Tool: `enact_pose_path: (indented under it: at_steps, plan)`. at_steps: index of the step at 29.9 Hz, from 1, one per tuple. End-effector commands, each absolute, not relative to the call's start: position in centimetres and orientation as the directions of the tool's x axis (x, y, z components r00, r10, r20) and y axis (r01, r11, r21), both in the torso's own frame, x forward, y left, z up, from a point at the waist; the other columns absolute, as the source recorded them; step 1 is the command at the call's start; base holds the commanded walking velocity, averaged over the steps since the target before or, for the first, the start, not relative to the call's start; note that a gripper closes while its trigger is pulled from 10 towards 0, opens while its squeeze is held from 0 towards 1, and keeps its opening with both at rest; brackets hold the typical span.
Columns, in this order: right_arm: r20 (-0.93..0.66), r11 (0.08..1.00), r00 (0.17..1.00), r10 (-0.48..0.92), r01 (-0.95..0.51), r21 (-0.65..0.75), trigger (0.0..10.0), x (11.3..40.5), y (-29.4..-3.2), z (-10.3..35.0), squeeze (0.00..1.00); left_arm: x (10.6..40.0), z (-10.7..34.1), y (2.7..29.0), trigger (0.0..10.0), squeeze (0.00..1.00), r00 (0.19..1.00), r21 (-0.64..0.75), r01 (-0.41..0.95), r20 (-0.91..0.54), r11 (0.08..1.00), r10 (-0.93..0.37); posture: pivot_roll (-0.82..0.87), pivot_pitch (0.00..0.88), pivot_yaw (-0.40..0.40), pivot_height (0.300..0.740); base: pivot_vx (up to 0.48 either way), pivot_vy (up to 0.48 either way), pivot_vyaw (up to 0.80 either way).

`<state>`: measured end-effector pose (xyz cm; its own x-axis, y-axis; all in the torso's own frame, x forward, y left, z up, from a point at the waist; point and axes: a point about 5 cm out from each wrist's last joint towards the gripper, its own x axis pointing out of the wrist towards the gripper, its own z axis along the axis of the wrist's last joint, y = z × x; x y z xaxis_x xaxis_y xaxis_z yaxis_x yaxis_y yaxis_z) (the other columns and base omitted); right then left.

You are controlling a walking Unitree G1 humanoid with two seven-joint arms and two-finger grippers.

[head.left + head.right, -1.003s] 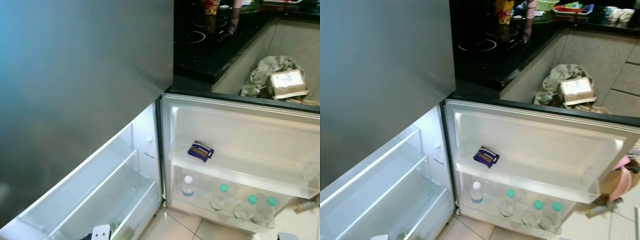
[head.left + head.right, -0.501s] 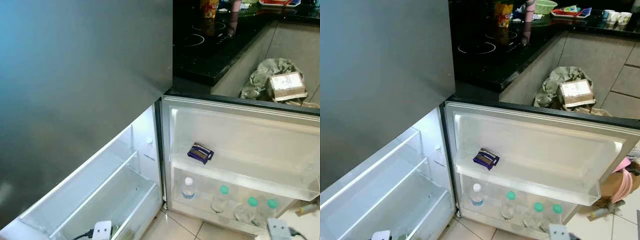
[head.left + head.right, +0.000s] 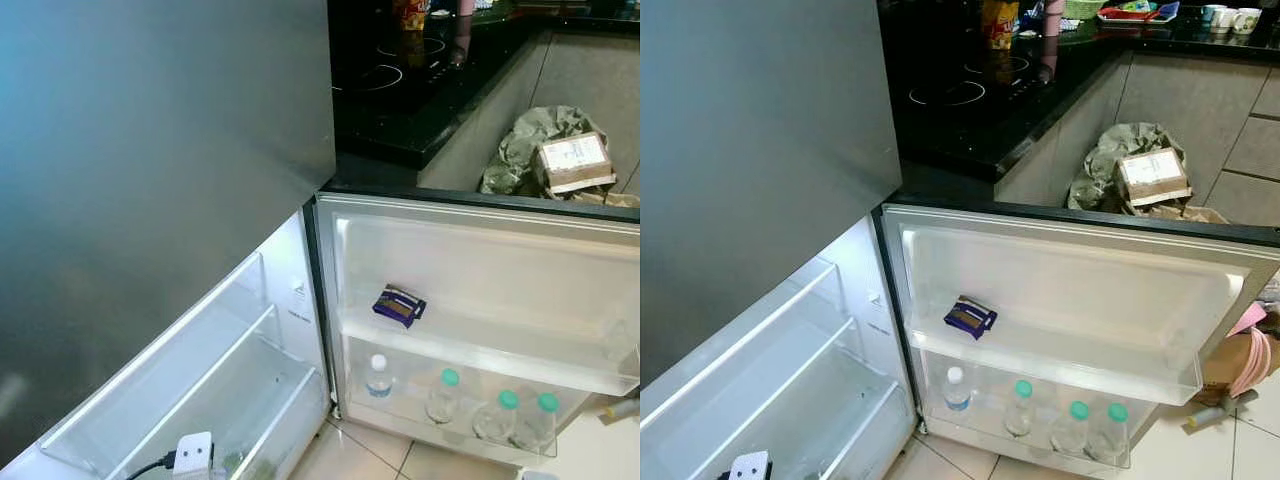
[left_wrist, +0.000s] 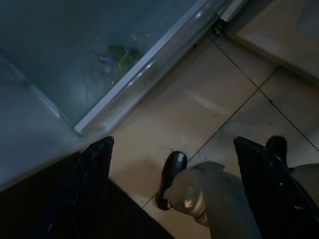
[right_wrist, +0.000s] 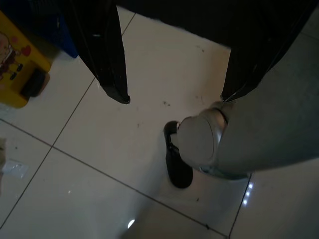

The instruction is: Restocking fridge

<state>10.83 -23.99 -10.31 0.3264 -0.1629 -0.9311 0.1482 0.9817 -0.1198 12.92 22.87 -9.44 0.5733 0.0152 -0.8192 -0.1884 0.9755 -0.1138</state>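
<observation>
The fridge (image 3: 760, 150) stands open, its door (image 3: 1070, 290) swung to the right. A dark blue packet (image 3: 970, 317) lies on the door's upper shelf, and four bottles (image 3: 1018, 407) stand in a row in the rack below. The inner shelves (image 3: 215, 375) look bare, though something green shows faintly through the glass. Both grippers hang low over the tiled floor (image 5: 99, 164), holding nothing: left gripper (image 4: 174, 144) fingers spread wide, right gripper (image 5: 174, 97) fingers likewise apart.
</observation>
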Motion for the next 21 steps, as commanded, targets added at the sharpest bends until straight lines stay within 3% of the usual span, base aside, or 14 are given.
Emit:
enact_pose_path:
  at_steps: [1,14,21]
  plan:
    - [-0.927,0.980,0.335,-0.166,0.165,-0.115,10.0,11.2,-23.9,-10.2,0.00,12.4,-9.3,24.4,10.0,0.00,0.560,-0.085,-0.223,-0.827,0.971,0.056,-0.01,0.000,0.013,0.740,0.000,0.000,0.00]
    - [-0.921,0.985,0.359,-0.148,0.135,-0.106,10.0,12.4,-23.1,-10.1,0.00,12.9,-8.7,25.5,10.0,0.00,0.584,-0.078,-0.273,-0.805,0.959,0.101,0.01,0.000,-0.011,0.740,0.000,0.000,0.00]
    - [-0.918,0.983,0.359,-0.171,0.125,-0.135,10.0,12.4,-24.5,-9.7,0.00,11.9,-9.3,24.8,10.0,0.00,0.558,-0.085,-0.301,-0.823,0.950,0.103,-0.01,0.000,-0.043,0.740,0.000,0.000,0.00]
